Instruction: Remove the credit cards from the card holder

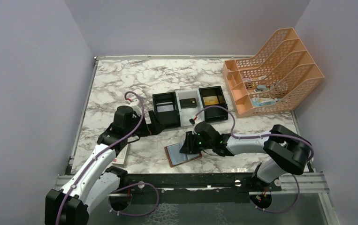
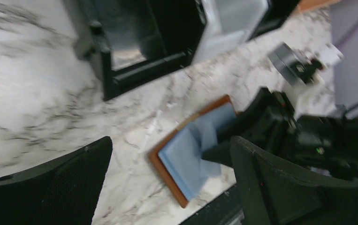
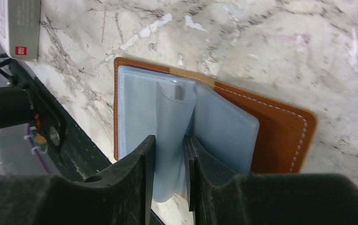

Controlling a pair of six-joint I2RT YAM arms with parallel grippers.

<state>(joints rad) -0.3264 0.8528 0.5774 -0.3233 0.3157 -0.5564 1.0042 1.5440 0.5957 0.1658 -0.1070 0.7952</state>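
At the far left, a long white box (image 1: pixel 120 157) with a red mark lies on the marble table (image 1: pixel 120 79), near its front edge. Just right of it the left pincer (image 1: pixel 154 125) hangs released, its fingers spread wide, close to the left end of the black-and-white tray (image 1: pixel 160 116). It is well apart from the card holder (image 3: pixel 280 133). The holder lies open and flat near the table's front edge, in front of the tray. Its brown leather is down and its pale blue pockets face up. The right pincer (image 3: pixel 170 140) sits directly over the holder's middle. It is partly open around one pale blue leaf, which stands up between the two fingers. Whether that leaf carries a card cannot be told. A gold card (image 1: pixel 209 100) rests in the tray's right compartment. An orange file rack (image 1: pixel 280 70) stands at the far right.
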